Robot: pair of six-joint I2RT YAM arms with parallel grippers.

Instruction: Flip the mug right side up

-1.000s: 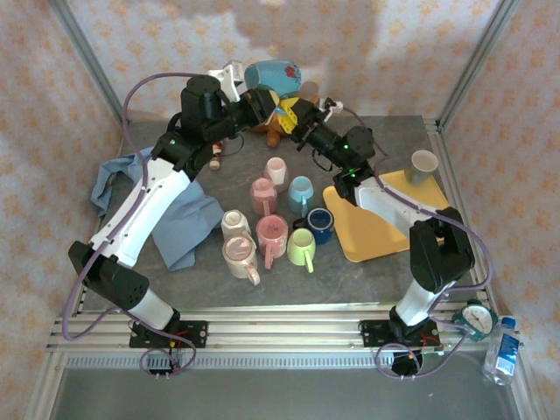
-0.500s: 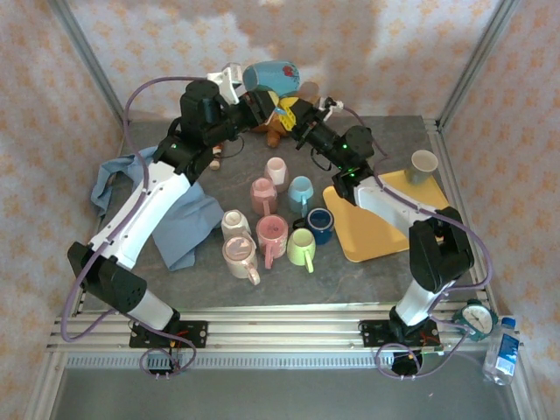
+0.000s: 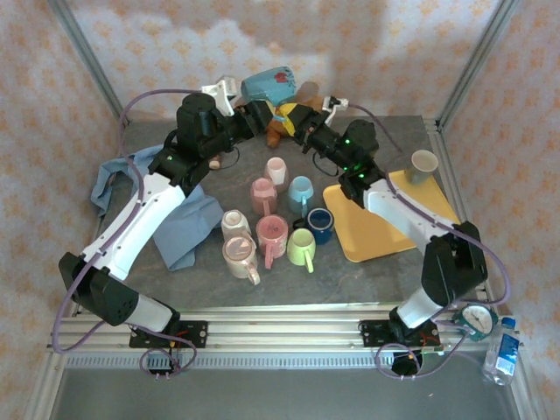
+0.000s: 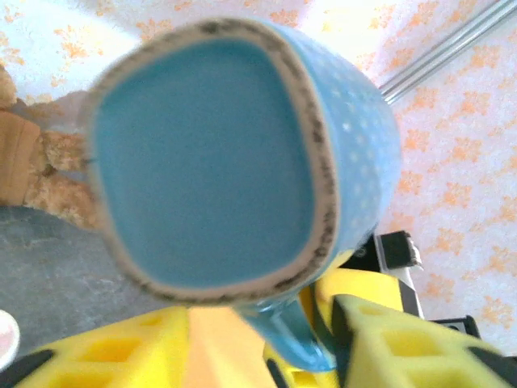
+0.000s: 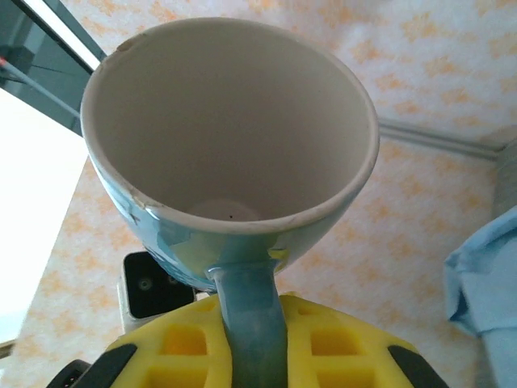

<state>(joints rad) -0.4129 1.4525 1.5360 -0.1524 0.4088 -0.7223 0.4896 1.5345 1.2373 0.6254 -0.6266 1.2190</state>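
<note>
A light blue mug (image 3: 269, 86) with a red mark hangs on its side in the air at the back of the table. In the left wrist view its blue base (image 4: 210, 153) faces the camera, and its handle (image 4: 295, 335) drops between my yellow fingers. My left gripper (image 3: 255, 114) (image 4: 266, 356) is opening around that handle. In the right wrist view the mug's white inside (image 5: 234, 129) faces me. My right gripper (image 3: 294, 115) (image 5: 250, 356) is shut on the handle (image 5: 252, 323) from the opposite side.
Several mugs (image 3: 271, 232) cluster mid-table, a dark blue one (image 3: 319, 225) among them. A yellow tray (image 3: 385, 227) lies on the right with a beige cup (image 3: 423, 164) at its far corner. A blue cloth (image 3: 171, 214) lies left. A brown plush toy (image 3: 278, 131) sits below the grippers.
Both arms have shifted with the mug, which moved slightly left and turned. The left arm's elbow swung outward to the left and the right arm's elbow swung outward to the right.
</note>
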